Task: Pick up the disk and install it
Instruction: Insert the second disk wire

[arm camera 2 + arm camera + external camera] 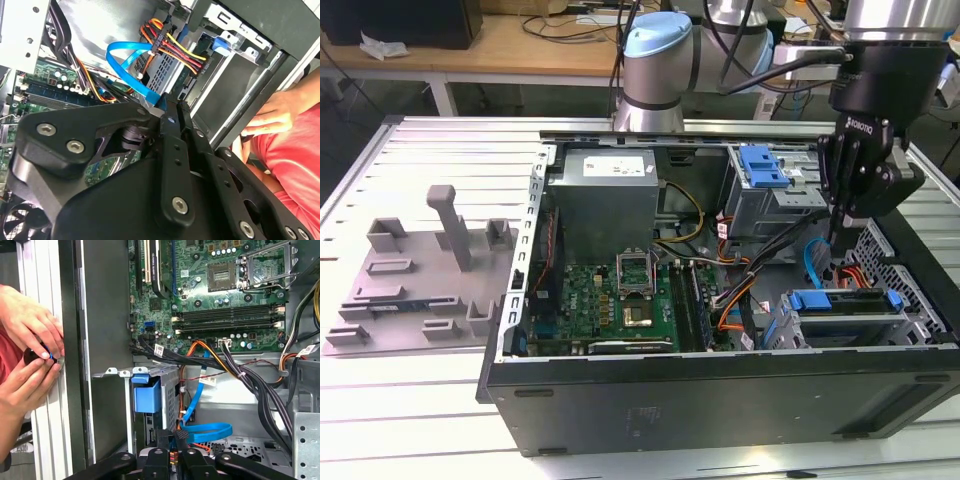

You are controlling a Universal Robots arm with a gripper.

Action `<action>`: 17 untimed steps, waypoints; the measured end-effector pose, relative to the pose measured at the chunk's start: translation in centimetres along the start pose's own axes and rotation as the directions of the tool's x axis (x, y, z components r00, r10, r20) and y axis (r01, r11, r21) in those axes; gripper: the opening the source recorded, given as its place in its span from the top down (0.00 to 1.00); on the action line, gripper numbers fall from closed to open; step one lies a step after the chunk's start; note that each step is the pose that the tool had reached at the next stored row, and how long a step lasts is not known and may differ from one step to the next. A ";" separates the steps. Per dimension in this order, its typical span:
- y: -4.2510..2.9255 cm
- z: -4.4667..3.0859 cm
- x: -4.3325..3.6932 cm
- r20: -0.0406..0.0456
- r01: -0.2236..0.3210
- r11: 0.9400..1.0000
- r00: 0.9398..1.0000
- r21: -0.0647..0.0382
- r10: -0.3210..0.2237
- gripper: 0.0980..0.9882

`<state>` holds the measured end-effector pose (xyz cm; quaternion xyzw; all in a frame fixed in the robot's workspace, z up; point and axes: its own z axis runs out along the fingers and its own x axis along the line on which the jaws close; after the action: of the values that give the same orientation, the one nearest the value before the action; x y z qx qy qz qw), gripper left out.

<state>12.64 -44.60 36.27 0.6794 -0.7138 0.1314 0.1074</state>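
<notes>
Our jaws (836,262) look pressed together on the end of a blue flat cable: in the second wrist view the two black fingers (172,150) lie side by side with no gap that we can see, and in the first wrist view their tips (180,436) meet on that cable (210,431). In the exterior view we see the gripper hanging inside the open computer case (720,400), toward the exterior view's right, pointing down between the drive cage and the bundle of orange and black wires (740,305).

The disk (845,300) sits in the bay at the near corner of the case on the exterior view's right, its blue carrier bracket lying flat along the top of the grey bay walls. Our jaws are just above and behind it, near but apart from it as far as we can tell.

Further back in the case a blue latch tab (763,165) stands on a silver cage, and the grey power-supply box (605,195) sits beside it. The green motherboard (610,300) covers the case floor. The case rests on a ribbed metal worktop (420,390), with a grey plastic fixture (420,275) lying on it at the exterior view's left.

In the first wrist view a person's hands (25,355) hold a small dark object against the outside edge of the case.
</notes>
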 end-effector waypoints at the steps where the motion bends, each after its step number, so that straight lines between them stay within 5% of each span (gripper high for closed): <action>1: 0.00 0.02 0.00 0.000 0.000 1.000 1.000 0.000 0.000 0.93; 10: 0.00 0.04 -0.01 0.000 0.000 1.000 1.000 0.000 0.000 0.93; 12: -0.01 0.21 0.46 0.031 -0.001 1.000 1.000 -0.001 0.001 0.93; 17: -0.12 0.70 1.84 0.079 -0.002 1.000 0.997 -0.004 0.002 0.93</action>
<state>12.68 -46.57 36.22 0.6831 -0.7185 0.1031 0.0801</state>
